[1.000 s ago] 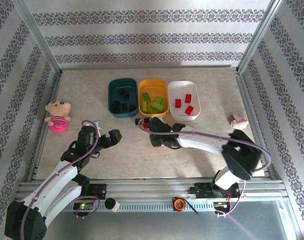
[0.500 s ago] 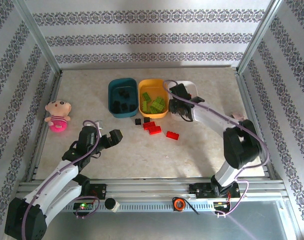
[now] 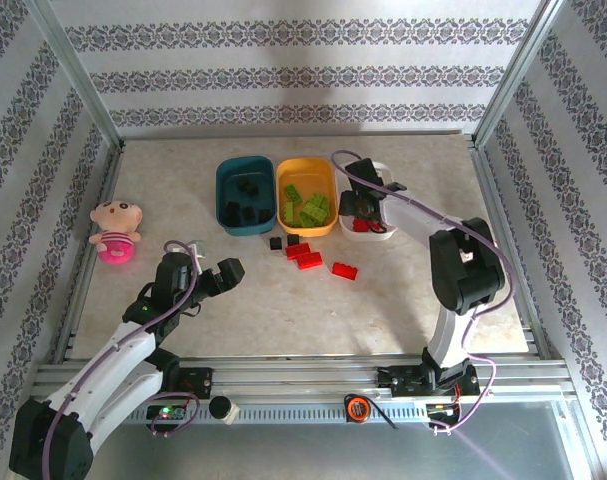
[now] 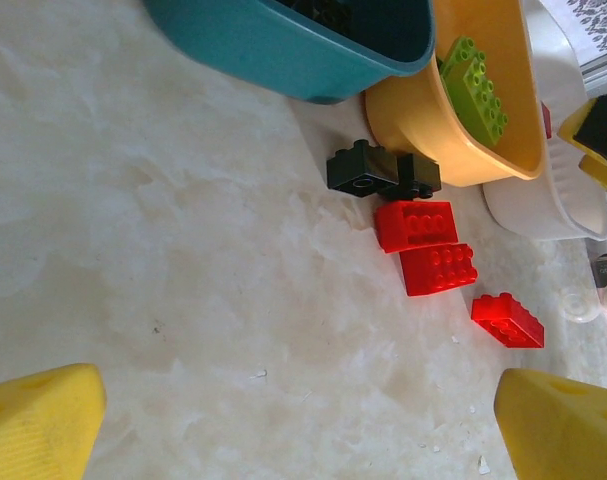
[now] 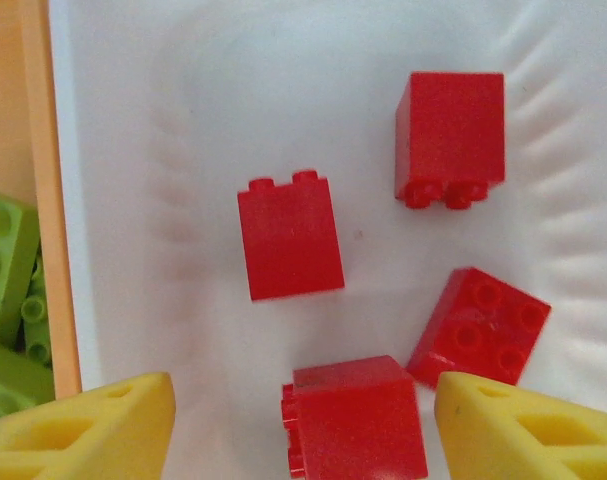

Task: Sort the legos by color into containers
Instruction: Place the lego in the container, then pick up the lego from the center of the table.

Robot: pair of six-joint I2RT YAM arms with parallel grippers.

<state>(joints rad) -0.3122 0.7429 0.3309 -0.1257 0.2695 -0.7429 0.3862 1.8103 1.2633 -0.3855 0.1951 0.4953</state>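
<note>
On the worktop (image 3: 403,290) the white tub (image 5: 113,150) lay directly under the right gripper (image 5: 303,425), which was spread; four red legos (image 5: 288,235) lay inside, one between its fingertips. The left gripper (image 4: 298,420), also spread wide, hung above the worktop, with three loose red legos (image 4: 415,225) and two black legos (image 4: 361,168) ahead of it, beside the orange-yellow tub (image 4: 418,128).

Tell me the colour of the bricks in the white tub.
Red: the bricks show best in the right wrist view.
</note>
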